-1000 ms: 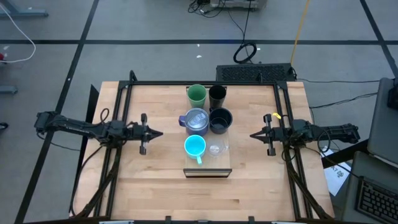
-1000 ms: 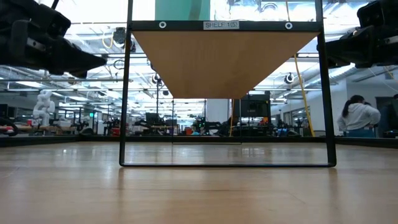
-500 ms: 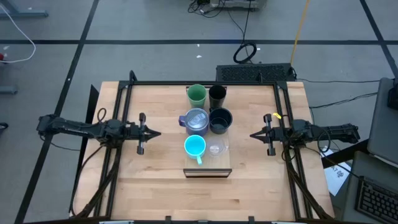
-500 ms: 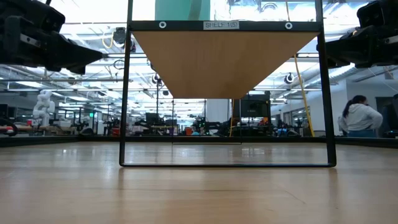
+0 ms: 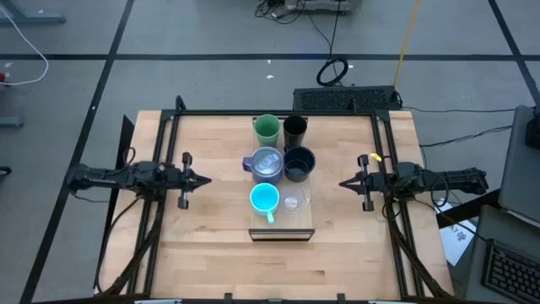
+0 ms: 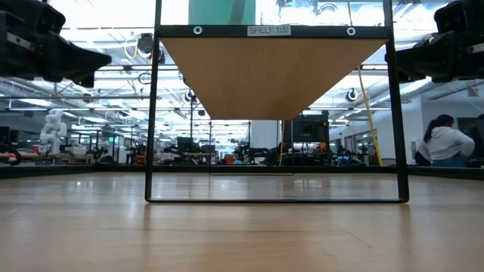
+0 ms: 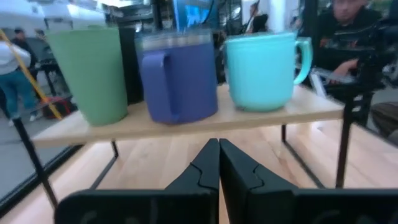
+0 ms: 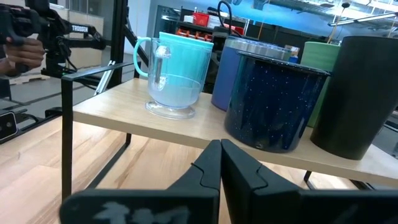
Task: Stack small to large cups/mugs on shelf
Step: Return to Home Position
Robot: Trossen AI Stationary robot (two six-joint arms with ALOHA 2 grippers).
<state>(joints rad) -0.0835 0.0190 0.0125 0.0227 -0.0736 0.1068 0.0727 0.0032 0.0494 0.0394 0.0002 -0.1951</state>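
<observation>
The light-wood shelf [image 5: 282, 221] stands raised at the table's middle, and the six vessels stand upright on it. At its far end are the green cup [image 5: 267, 129] and the slim black tumbler [image 5: 294, 130]. In the middle are the lavender-grey mug [image 5: 266, 161] and the wide black mug [image 5: 299, 162]. At the near end are the cyan mug [image 5: 264, 199] and the small clear glass [image 5: 292, 203]. My left gripper [image 5: 208, 180] is shut and empty, left of the shelf. My right gripper [image 5: 341, 183] is shut and empty, right of the shelf.
Black frame rails [image 5: 165, 143] run along the table's left, right and far sides. The shelf stands on thin black legs [image 6: 150, 151], its underside [image 6: 272, 75] well above the tabletop. A person [image 6: 446, 143] is in the room behind the table.
My left gripper has drawn back toward the table's left edge, away from the shelf, staying shut. The cups and my right arm have kept still.
</observation>
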